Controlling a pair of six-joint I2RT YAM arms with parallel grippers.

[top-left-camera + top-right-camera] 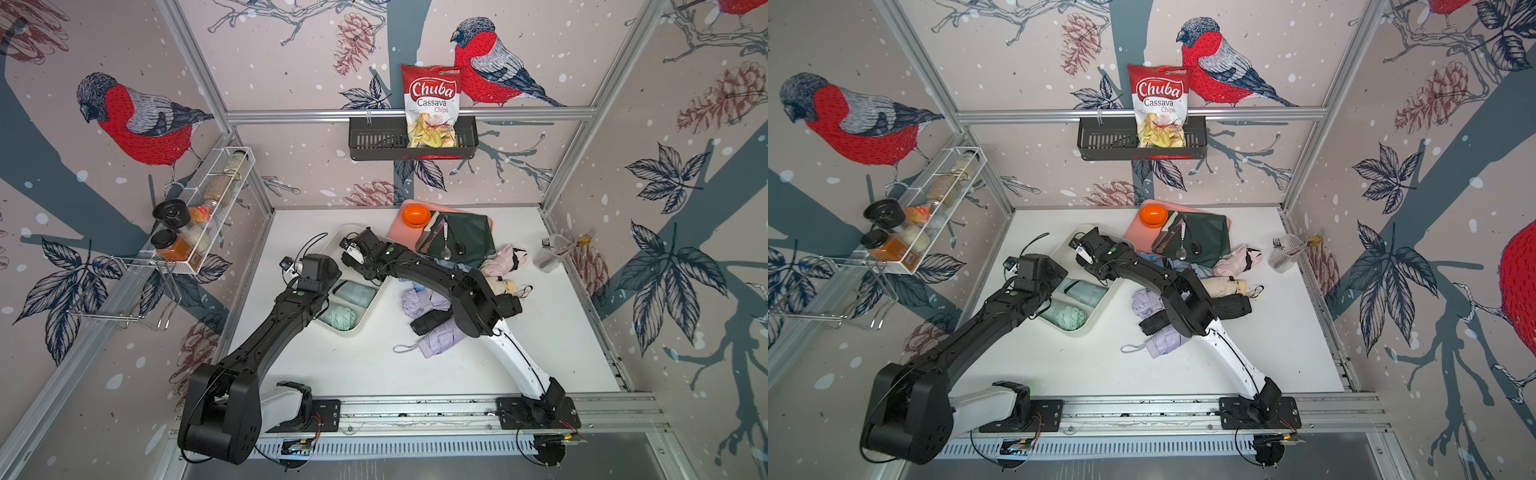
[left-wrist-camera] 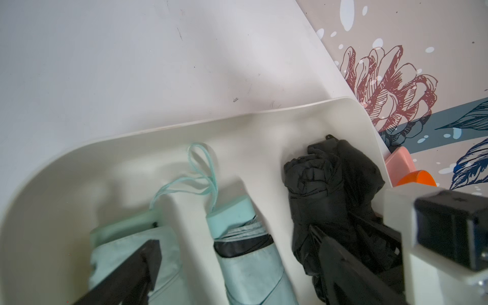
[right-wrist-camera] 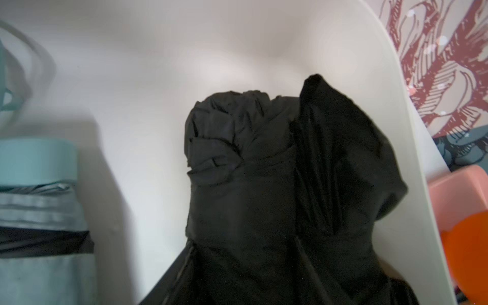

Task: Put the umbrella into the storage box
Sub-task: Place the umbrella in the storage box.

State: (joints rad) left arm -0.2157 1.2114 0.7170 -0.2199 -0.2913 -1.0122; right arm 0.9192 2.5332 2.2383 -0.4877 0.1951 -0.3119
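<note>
The storage box (image 1: 334,240) lies aslant on the white desk (image 1: 332,365), and both arms reach over it. Two mint umbrellas (image 1: 355,293) lie side by side in its near part. A black umbrella (image 2: 330,184) lies crumpled at its far end, against the wall of the box.

The left fingers (image 2: 132,272) are spread wide and grip nothing. One hangs over a mint umbrella, the other close beside the black one. The right arm (image 1: 419,270) crosses the box's far end, directly over the black umbrella. The right fingers are about half open but hard to make out against the dark fabric, so I cannot tell whether they grip it.

Just beyond the box's far corner sits a pink tray (image 1: 399,232) with an orange bowl (image 1: 415,215), a green cloth (image 1: 469,237) and cutlery. On that same side of the box, a loose pile of folded umbrellas (image 1: 440,343) in lilac, black, beige and pink lies partly under the right arm.
</note>
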